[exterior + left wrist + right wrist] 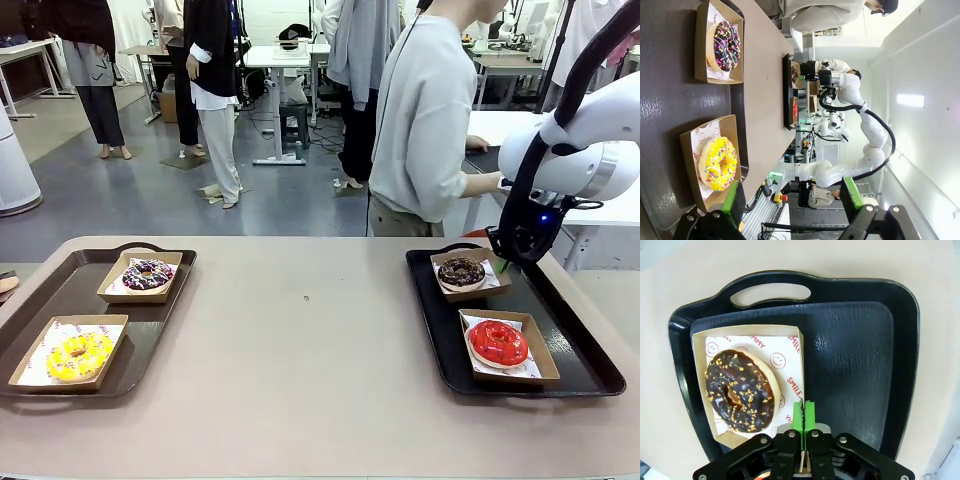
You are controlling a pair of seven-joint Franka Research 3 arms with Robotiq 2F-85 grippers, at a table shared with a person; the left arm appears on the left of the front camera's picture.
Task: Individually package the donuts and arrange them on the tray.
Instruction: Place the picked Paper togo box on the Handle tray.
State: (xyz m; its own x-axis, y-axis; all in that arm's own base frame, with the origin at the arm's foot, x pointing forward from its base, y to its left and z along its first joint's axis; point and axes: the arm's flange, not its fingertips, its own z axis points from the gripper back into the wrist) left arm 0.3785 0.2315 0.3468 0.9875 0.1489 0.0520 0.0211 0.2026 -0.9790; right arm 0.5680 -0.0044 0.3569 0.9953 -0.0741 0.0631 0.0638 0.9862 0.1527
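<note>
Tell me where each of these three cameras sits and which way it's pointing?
Front view: fixed on the robot's side of the table, facing the person across it; the right arm reaches in over the right tray.
Left wrist view: on the left arm, rolled sideways, looking past the open left gripper over the yellow donut.
Right wrist view: on the right arm, looking down past the right gripper, shut on the box wall beside the chocolate donut.
Shared: the chocolate donut also shows in the front view.

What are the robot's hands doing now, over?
Right gripper shut on chocolate donut's paper box wall, right tray. Left gripper open, holding nothing, above yellow donut. All four donuts boxed. Nothing in the way.
</note>
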